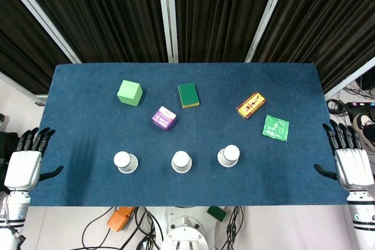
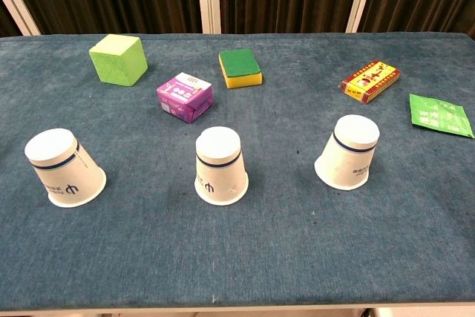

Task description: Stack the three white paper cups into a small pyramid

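Observation:
Three white paper cups stand upside down in a row near the table's front edge: the left cup, the middle cup and the right cup. They are apart from one another. My left hand hovers off the table's left edge, fingers spread, holding nothing. My right hand hovers off the right edge, fingers spread and empty too. Neither hand shows in the chest view.
Behind the cups on the blue table lie a light green cube, a purple box, a green and yellow sponge, a red and yellow box and a green packet.

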You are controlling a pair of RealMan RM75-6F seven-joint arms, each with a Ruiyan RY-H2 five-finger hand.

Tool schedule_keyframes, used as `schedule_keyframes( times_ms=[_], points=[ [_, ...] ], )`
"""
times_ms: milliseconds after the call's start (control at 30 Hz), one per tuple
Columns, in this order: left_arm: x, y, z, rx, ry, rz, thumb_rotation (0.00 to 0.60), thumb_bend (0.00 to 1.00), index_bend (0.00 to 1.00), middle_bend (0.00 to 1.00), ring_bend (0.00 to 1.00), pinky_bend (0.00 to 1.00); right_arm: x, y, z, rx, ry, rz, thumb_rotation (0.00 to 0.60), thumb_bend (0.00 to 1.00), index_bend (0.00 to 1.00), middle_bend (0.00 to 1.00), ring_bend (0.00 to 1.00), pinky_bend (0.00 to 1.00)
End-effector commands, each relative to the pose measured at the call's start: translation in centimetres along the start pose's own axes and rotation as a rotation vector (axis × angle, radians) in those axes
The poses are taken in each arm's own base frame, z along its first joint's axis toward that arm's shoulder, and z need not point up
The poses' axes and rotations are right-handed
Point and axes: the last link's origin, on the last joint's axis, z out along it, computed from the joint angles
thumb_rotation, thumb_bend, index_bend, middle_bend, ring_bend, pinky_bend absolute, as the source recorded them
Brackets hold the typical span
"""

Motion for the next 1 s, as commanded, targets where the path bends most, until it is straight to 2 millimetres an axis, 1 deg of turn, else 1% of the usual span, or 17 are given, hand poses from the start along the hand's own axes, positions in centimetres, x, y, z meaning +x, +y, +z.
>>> schedule_keyframes(
  times_ms=[33, 133, 233, 367, 500, 567, 667, 733, 867, 1000],
  points=[
    [-0.2, 0.3, 0.2, -0.011, -0.019, -0.009, 0.600, 0.01, 0.15, 0.11, 0.03, 0.07, 0.0, 0.0, 0.0, 0.002, 0.006, 0.004, 0.600, 0.16, 0.00, 0.06, 0.00, 0.08],
    [-0.7, 1.0, 0.6, -0.049, -0.048, 0.002, 0.600, 0.02, 0.17, 0.15, 0.07, 0.07, 0.3, 0.3, 0.1, -0.004, 0.020, 0.004, 0.600, 0.16, 0.00, 0.06, 0.00, 0.08],
    [-1.1, 2.2, 1.1, -0.098, -0.085, 0.006, 0.600, 0.02, 0.18, 0.15, 0.08, 0.07, 0.8, 0.5, 0.2, -0.006, 0.037, -0.003, 0.600, 0.16, 0.00, 0.06, 0.00, 0.08],
    [-1.6, 4.9, 2.1, -0.183, -0.126, -0.045, 0.600, 0.02, 0.20, 0.18, 0.10, 0.07, 1.3, 0.6, 0.2, 0.002, 0.056, -0.003, 0.600, 0.16, 0.00, 0.06, 0.00, 0.08],
    [-2.3, 7.1, 3.2, -0.254, -0.164, -0.038, 0.600, 0.03, 0.20, 0.19, 0.11, 0.07, 1.3, 0.8, 0.0, 0.001, 0.055, -0.003, 0.600, 0.16, 0.00, 0.06, 0.00, 0.08],
    [-2.8, 8.1, 3.5, -0.279, -0.190, -0.027, 0.600, 0.04, 0.20, 0.21, 0.13, 0.07, 1.2, 0.9, -0.1, 0.000, 0.054, -0.002, 0.600, 0.16, 0.00, 0.06, 0.00, 0.08],
    [-3.4, 9.6, 4.0, -0.309, -0.231, -0.013, 0.600, 0.06, 0.20, 0.27, 0.21, 0.07, 1.1, 1.1, -0.2, -0.005, 0.051, 0.005, 0.600, 0.16, 0.00, 0.06, 0.00, 0.08],
    [-3.7, 10.2, 4.1, -0.318, -0.246, -0.006, 0.600, 0.08, 0.21, 0.29, 0.24, 0.07, 0.9, 1.1, -0.3, -0.008, 0.048, 0.011, 0.600, 0.16, 0.00, 0.06, 0.00, 0.08],
    [-4.3, 11.4, 4.4, -0.330, -0.258, 0.004, 0.600, 0.10, 0.23, 0.30, 0.24, 0.07, 0.5, 1.4, -0.4, -0.018, 0.034, 0.020, 0.600, 0.16, 0.00, 0.06, 0.00, 0.08],
    [-4.6, 12.2, 4.9, -0.321, -0.262, -0.041, 0.600, 0.13, 0.25, 0.31, 0.25, 0.07, 0.1, 1.5, -0.3, -0.019, 0.028, 0.027, 0.600, 0.16, 0.00, 0.06, 0.00, 0.08]
  ],
)
